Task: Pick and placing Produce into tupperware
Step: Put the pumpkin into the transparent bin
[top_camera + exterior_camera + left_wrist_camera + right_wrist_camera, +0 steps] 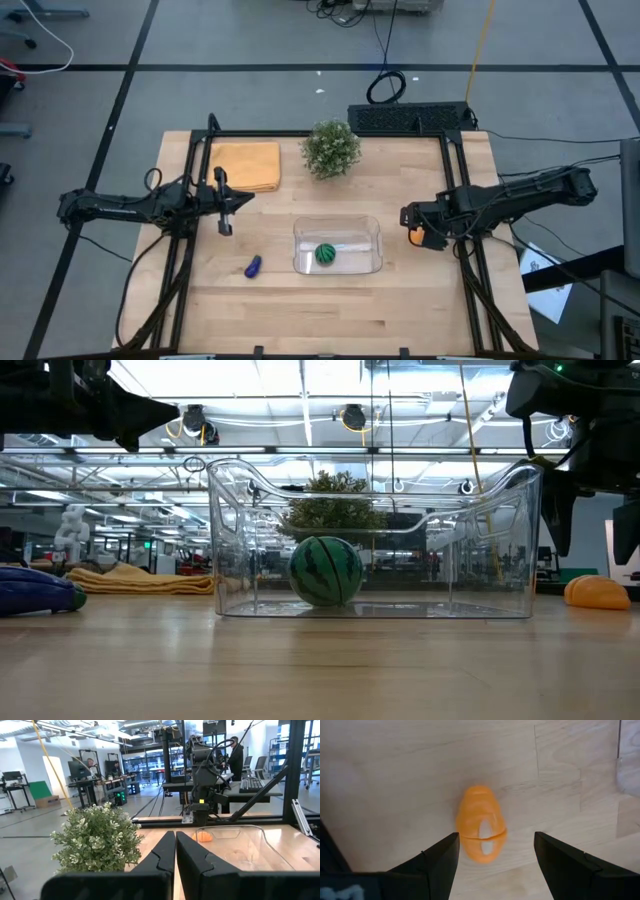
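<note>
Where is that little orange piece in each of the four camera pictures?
High view: orange piece at the table's right, under the right tool.
Low view: far right, on the table.
Left wrist view: centre, beside the clear container.
Right wrist view: centre.
Shared landmark: the clear container, though only its edge shows in the right wrist view.

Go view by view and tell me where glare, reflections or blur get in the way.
Low view: ceiling lights glare through the clear rectangular plastic container, though the round green striped ball inside reads clearly. Right wrist view: the small orange piece is slightly soft between the open right gripper fingers. Left wrist view: the bushy green potted plant is sharp. High view: even light.
</note>
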Controlling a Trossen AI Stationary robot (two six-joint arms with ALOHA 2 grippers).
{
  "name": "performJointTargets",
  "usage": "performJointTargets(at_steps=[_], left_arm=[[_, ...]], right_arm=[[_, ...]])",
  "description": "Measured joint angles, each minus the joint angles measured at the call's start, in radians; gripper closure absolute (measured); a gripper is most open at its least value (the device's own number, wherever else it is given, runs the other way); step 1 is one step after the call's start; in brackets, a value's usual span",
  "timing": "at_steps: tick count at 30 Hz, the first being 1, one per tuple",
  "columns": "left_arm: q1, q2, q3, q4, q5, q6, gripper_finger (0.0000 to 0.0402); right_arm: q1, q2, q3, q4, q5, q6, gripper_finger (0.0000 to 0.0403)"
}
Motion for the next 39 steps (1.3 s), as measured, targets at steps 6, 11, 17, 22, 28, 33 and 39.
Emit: performJointTargets(at_steps=[6, 11, 17, 22, 28, 33, 39], left_arm=[[0.000, 0.000, 0.000, -0.006, 0.000, 0.000, 0.0382], [0.000, 0.000, 0.000, -0.008, 0.000, 0.003, 0.0382], [0.000, 0.000, 0.000, -0.012, 0.000, 0.004, 0.0382], [0.000, 0.000, 0.000, -0.012, 0.000, 0.010, 0.0382], [0.000, 0.000, 0.000, -0.013, 0.000, 0.010, 0.0382], [0.000, 0.000, 0.000, -0.014, 0.000, 0.010, 0.0382], [0.000, 0.000, 0.000, -0.034, 0.000, 0.010, 0.0382]], right_arm=[[0.000, 0.000, 0.000, 0.002, -0.002, 0.019, 0.0155], [0.000, 0.000, -0.037, 0.049, -0.021, 0.017, 0.0155], [0.000, 0.000, -0.067, 0.072, -0.017, 0.026, 0.0155], [0.000, 0.000, -0.067, 0.069, -0.015, 0.025, 0.0155], [-0.014, 0.000, -0.082, 0.090, -0.019, 0.027, 0.0155], [-0.031, 0.001, -0.119, 0.137, 0.005, 0.016, 0.0155], [-0.035, 0.001, -0.140, 0.170, 0.005, 0.000, 0.0155]])
